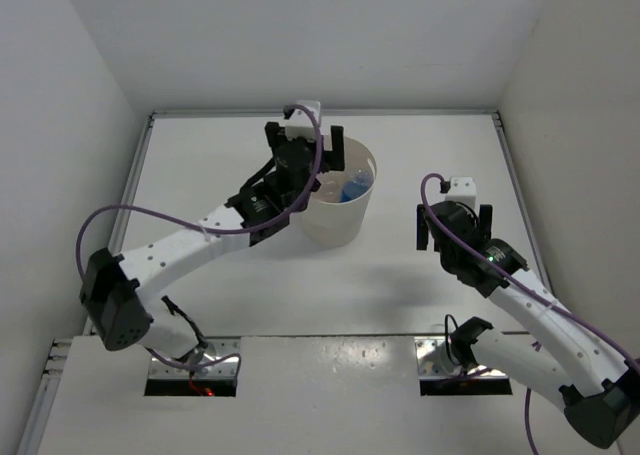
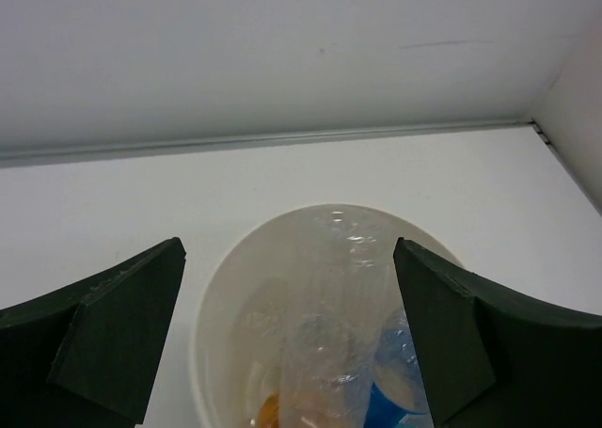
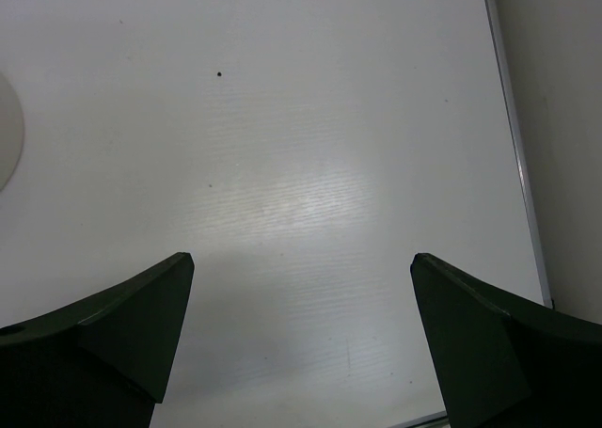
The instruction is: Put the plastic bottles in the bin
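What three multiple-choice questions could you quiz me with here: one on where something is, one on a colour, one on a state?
1. Where is the left hand?
A. Folded down at its own base
B. Above the cream-white round plastic bin
C. Against the side wall

2. What colour shows on the labelled plastic bottle inside the bin?
A. Red
B. Green
C. Blue

3. How is the right hand?
A. Open and empty
B. Shut on a bottle
C. Shut on the bin's rim

Answers: B, its wrist view looks straight into the bin; C, blue shows in the top view; A, its fingers stand wide apart with nothing between.
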Controlling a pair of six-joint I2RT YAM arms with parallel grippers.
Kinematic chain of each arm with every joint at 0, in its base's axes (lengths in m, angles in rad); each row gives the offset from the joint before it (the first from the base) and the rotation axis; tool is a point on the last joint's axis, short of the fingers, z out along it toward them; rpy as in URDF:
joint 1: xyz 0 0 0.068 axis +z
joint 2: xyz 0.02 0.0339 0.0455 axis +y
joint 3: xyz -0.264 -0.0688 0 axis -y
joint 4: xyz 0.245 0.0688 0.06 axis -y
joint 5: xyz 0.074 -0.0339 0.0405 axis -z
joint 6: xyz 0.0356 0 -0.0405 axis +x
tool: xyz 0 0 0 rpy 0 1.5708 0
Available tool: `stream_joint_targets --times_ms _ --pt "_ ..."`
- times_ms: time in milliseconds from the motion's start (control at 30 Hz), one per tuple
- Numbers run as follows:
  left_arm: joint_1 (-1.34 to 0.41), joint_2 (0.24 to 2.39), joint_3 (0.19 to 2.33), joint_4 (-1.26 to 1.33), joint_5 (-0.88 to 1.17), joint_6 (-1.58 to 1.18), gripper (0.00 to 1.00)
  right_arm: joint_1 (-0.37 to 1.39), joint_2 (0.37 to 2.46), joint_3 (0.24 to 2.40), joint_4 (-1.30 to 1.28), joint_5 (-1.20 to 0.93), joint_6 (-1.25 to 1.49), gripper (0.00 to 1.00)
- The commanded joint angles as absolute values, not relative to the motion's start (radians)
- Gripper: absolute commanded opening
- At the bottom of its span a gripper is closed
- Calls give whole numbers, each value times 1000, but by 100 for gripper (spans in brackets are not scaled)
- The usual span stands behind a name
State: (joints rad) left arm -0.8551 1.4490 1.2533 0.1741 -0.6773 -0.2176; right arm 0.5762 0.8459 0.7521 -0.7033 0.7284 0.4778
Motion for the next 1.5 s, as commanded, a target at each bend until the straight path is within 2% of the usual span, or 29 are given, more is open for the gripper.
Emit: stream_joint_targets --times_ms 0,67,100,200,400,467,767,900,1467 --pt "-867 1280 1281 33 -888 -296 100 571 836 765 -676 732 471 100" --pt "-867 1129 1173 -29 -914 -331 100 571 847 765 -676 732 471 100" --pt "-867 1070 1028 -29 -923 -331 100 571 847 765 -676 732 471 100" --pt "-857 842 790 -49 -923 -322 100 571 847 765 -676 732 471 100" --pt "-824 591 534 -103 -844 -315 100 571 856 765 -676 741 471 100" --pt "-857 565 463 -100 -941 -348 100 571 856 765 -676 741 471 100" --pt "-942 586 443 -83 -963 -353 100 571 845 765 -676 741 471 100" --pt "-942 633 462 -92 -974 -353 100 580 845 765 -676 759 472 100" --pt "-942 598 462 -123 -992 -394 100 589 836 753 -661 680 437 100"
